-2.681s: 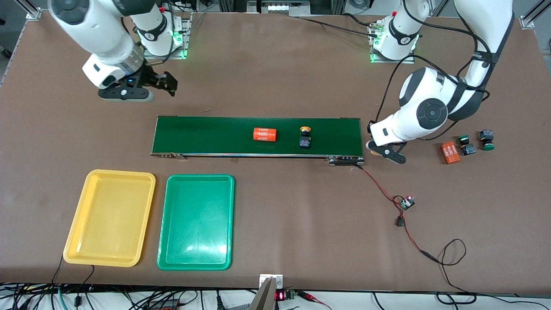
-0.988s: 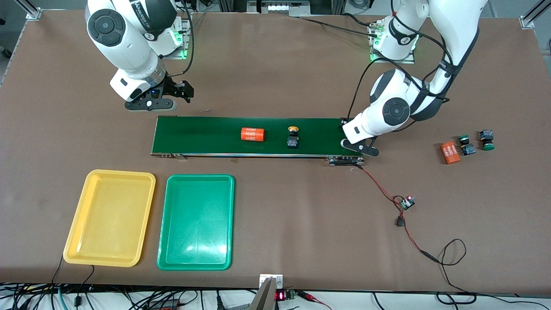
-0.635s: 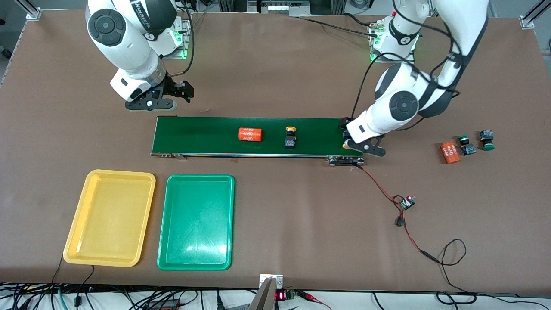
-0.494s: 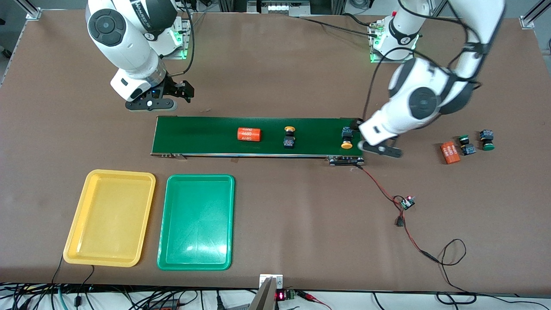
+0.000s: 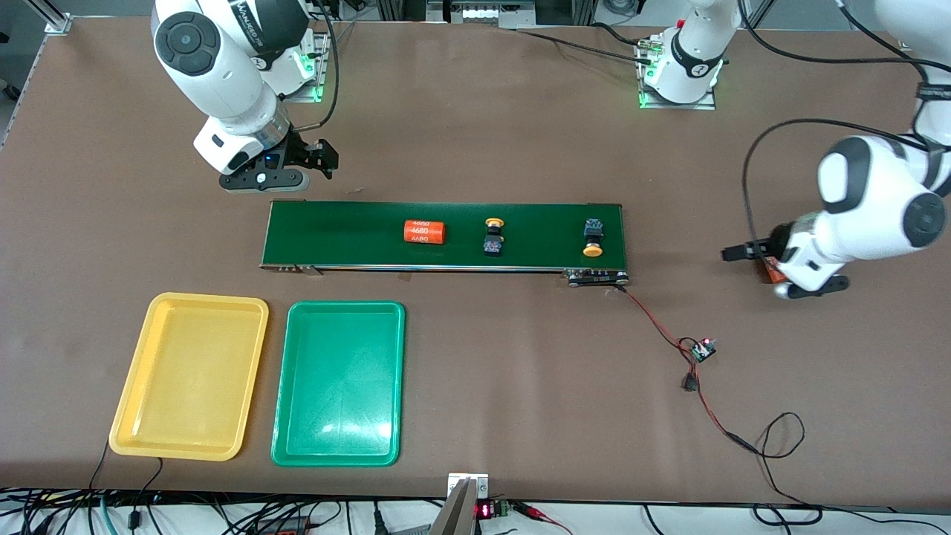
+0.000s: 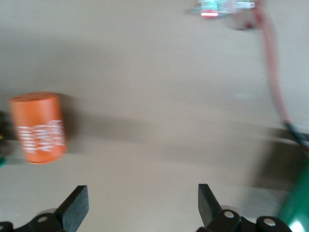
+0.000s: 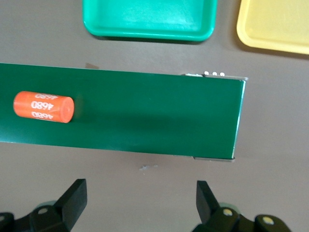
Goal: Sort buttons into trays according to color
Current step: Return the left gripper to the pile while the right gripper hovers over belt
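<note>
Conveyor belt [image 5: 446,236] sits mid-table with three things riding on it: an orange cylinder marked 4680 [image 5: 423,232], then a yellow-capped button [image 5: 492,238] beside it toward the left arm's end, and a second yellow-capped button [image 5: 592,238] close to the belt's end on that same side. Both buttons lie on their sides; the first one's cap points away from the front camera, the second one's cap points toward it

Yellow tray [image 5: 191,375] and green tray [image 5: 339,383] are side by side, nearer the front camera than the belt, toward the right arm's end of the table. Nothing in either one. The green tray is the one closer to the middle

Left gripper [image 6: 142,205] is up over bare table well past the belt's end, toward the left arm's end. Its fingers are spread wide with nothing between them. In its wrist view another orange cylinder [image 6: 41,126] lies on the table just off to one side, and in the front view the arm mostly covers it. The green buttons don't show in the front view

Right gripper [image 5: 297,160] hangs just off the belt's other end, beside the corner farther from the front camera, jaws spread and holding nothing. That arm is moving slowly
</note>
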You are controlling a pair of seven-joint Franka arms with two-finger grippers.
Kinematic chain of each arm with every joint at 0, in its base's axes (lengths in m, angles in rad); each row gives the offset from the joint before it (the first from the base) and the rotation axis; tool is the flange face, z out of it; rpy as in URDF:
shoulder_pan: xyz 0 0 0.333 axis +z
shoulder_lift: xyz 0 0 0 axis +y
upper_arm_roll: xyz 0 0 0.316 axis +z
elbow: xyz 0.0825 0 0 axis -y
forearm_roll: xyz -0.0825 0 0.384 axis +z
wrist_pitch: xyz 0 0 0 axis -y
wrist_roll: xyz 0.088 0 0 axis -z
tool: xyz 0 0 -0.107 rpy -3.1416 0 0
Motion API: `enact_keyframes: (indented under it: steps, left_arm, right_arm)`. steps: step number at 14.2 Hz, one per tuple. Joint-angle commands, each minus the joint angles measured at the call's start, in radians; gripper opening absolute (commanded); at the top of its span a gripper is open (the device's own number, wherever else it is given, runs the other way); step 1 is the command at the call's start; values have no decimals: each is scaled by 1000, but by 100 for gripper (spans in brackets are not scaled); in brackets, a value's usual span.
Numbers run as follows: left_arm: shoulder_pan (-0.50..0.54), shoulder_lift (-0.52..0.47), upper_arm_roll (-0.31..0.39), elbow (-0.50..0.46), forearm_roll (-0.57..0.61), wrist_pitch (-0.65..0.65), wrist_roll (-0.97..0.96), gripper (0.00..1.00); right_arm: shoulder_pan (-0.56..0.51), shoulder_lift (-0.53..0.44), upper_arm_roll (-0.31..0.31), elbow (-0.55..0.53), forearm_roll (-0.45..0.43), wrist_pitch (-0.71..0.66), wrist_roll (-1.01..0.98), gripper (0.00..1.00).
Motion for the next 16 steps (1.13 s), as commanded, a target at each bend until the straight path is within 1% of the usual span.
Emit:
enact_keyframes:
  steps: [1, 3, 6, 7, 10, 11, 14, 16]
  left_arm:
    - [68, 38, -16, 24, 86, 0, -5, 100]
    - [111, 39, -16, 17, 99, -3, -5, 100]
    - [138, 85, -7, 21, 100, 9, -5, 100]
    - [138, 102, -3, 20, 100, 42, -5, 100]
    - [136, 151, 19, 18, 105, 121, -2, 100]
    - [135, 154, 19, 18, 112, 124, 1, 100]
    - [133, 170, 19, 18, 191, 127, 1, 100]
    - [133, 182, 21, 20, 200, 136, 2, 100]
  right_arm:
    - [14, -2, 20, -1, -10, 60, 39, 100]
    - [15, 3, 36, -1, -10, 89, 42, 100]
    - [15, 18, 49, 0, -7, 92, 71, 100]
    - [5, 22, 69, 0, -12, 91, 78, 100]
    - [2, 44, 70, 3, -13, 84, 78, 100]
    - [7, 58, 70, 2, -15, 86, 78, 100]
    - [10, 84, 72, 8, -15, 95, 79, 100]
    - [13, 101, 72, 9, -15, 120, 84, 100]
